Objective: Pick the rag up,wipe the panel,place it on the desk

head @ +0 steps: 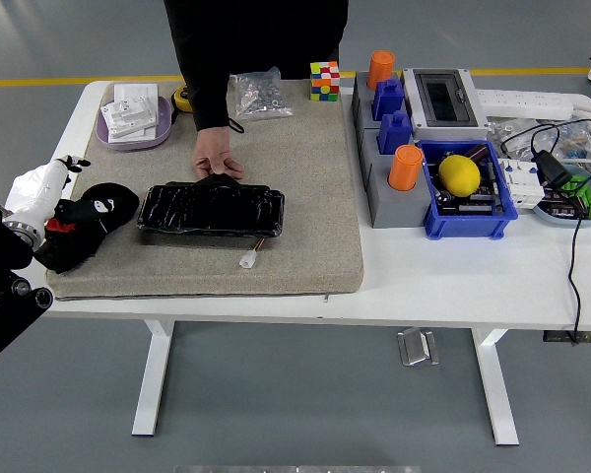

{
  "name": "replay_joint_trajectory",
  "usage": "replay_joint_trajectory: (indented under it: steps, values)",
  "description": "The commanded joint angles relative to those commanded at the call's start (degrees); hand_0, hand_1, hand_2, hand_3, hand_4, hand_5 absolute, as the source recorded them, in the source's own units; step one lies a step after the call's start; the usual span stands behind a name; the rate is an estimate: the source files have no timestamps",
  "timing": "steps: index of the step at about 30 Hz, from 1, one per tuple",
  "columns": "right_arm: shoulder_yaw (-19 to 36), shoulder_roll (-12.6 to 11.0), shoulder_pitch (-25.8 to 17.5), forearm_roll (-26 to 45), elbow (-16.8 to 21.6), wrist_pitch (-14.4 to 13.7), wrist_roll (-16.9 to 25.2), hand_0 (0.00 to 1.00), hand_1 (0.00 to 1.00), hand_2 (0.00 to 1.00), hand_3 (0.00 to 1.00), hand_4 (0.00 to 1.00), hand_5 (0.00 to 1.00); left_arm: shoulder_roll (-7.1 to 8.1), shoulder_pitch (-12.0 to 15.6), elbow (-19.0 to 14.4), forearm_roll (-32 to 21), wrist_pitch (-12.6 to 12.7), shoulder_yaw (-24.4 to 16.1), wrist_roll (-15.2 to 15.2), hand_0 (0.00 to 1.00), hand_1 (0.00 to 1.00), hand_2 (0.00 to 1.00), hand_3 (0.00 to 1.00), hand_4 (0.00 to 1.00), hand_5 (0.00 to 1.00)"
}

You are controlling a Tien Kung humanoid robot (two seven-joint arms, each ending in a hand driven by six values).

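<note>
The left hand (41, 187) is above the black rag (84, 225), and its open fingertips are in plain view, not gripping the cloth. Its arm runs off the left edge. The person (251, 44) at the far side is cut at the top edge, only torso and one hand (215, 158) showing. The worktop (453, 281) loses its far right corner to the frame. The clear bag's (258, 94) small contents are too tiny to identify.

Bare mat (305, 187) right of panel (211, 209); person's hand (215, 158) at its far edge
</note>
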Motion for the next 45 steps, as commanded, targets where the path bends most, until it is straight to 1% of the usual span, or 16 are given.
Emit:
replay_joint_trajectory:
  steps: [5,9,10,13,14,18,23,28,31,32,33,36,39,43,44,45]
  values:
    - [-0.31,0.00,0.07,0.29,0.00,-0.06,0.11,0.722,0.508,0.663,0.573,0.998,0.423,0.49,1.26,-3.40,-2.62,1.33,-1.85,-1.37,0.411,0.706,0.799,0.811,0.945,0.577]
    - [-0.33,0.11,0.04,0.33,0.00,-0.07,0.17,0.721,0.507,0.663,0.572,0.998,0.423,0.62,2.72,-5.77,-6.94,2.68,-4.06,-4.20,0.424,0.688,0.779,0.807,0.938,0.576]
    - [-0.44,0.17,0.00,0.48,0.00,-0.11,0.25,0.721,0.507,0.663,0.572,0.998,0.423,0.62,3.38,-6.66,-9.14,3.36,-5.17,-5.78,0.424,0.688,0.779,0.807,0.938,0.576]
    - [-0.25,0.28,-0.07,0.33,0.00,-0.11,0.28,0.721,0.507,0.663,0.572,0.998,0.423,0.52,4.52,-8.36,-13.36,4.27,-7.62,-8.65,0.424,0.688,0.779,0.807,0.938,0.576]
    - [-0.16,0.32,-0.09,0.27,0.00,-0.12,0.29,0.721,0.507,0.663,0.572,0.998,0.420,0.46,4.91,-9.02,-14.54,4.55,-8.63,-9.56,0.429,0.666,0.756,0.788,0.928,0.579]
    - [-0.14,0.57,-0.06,0.25,0.00,-0.19,0.42,0.721,0.507,0.663,0.572,0.998,0.420,0.40,6.34,-11.69,-18.03,4.86,-12.09,-11.40,0.429,0.666,0.756,0.788,0.928,0.579]
    - [-0.99,0.81,-0.05,0.96,0.00,-0.27,0.74,0.722,0.507,0.663,0.572,0.998,0.420,-0.02,7.73,-13.87,-22.77,5.12,-14.80,-13.72,0.426,0.656,0.750,0.784,0.919,0.583]
    - [-1.00,1.03,-0.23,1.01,0.00,-0.29,0.83,0.722,0.507,0.663,0.572,0.998,0.419,-1.09,9.19,-15.49,-33.49,3.47,-15.41,-19.98,0.431,0.654,0.747,0.769,0.899,0.561]
    - [-1.74,1.20,-0.35,1.60,0.00,-0.36,1.18,0.722,0.507,0.663,0.572,0.998,0.419,-2.12,9.95,-16.17,-39.92,2.45,-16.04,-22.75,0.431,0.654,0.747,0.769,0.899,0.561]
    - [-2.17,1.27,-0.37,2.03,0.00,-0.41,1.36,0.722,0.507,0.663,0.572,0.998,0.419,-2.58,10.24,-16.50,-41.90,2.08,-16.45,-23.32,0.434,0.653,0.742,0.760,0.876,0.533]
    - [-2.90,1.33,-0.39,2.61,0.00,-0.44,1.60,0.722,0.507,0.663,0.572,0.998,0.419,-2.95,10.47,-16.75,-43.83,1.82,-16.79,-23.93,0.434,0.653,0.742,0.760,0.876,0.533]
    - [-4.38,1.46,-0.42,3.88,0.00,-0.53,2.09,0.722,0.507,0.663,0.572,0.998,0.419,-4.03,11.01,-17.18,-46.56,1.57,-17.83,-25.02,0.434,0.653,0.742,0.760,0.876,0.533]
    - [-8.41,1.39,-0.36,7.32,0.00,-0.64,3.08,0.722,0.508,0.663,0.572,0.998,0.418,-5.12,11.60,-17.45,-48.37,1.08,-18.96,-26.74,0.435,0.649,0.734,0.754,0.877,0.537]
    - [-13.98,1.00,-0.32,12.07,0.27,-0.91,4.31,0.722,0.508,0.663,0.572,0.998,0.418,-5.48,12.28,-17.43,-49.88,0.37,-19.28,-29.60,0.435,0.649,0.734,0.754,0.877,0.537]
    - [-13.99,0.94,-0.33,12.01,0.43,-0.96,4.38,0.723,0.507,0.663,0.572,0.998,0.419,-5.57,12.48,-17.38,-50.13,0.18,-19.38,-30.14,0.441,0.637,0.705,0.700,0.871,0.522]
    - [-13.80,0.92,-0.33,11.74,0.60,-0.99,4.40,0.723,0.507,0.663,0.572,0.998,0.419,-5.73,12.74,-17.35,-50.55,-0.12,-19.56,-30.68,0.441,0.637,0.705,0.700,0.871,0.522]
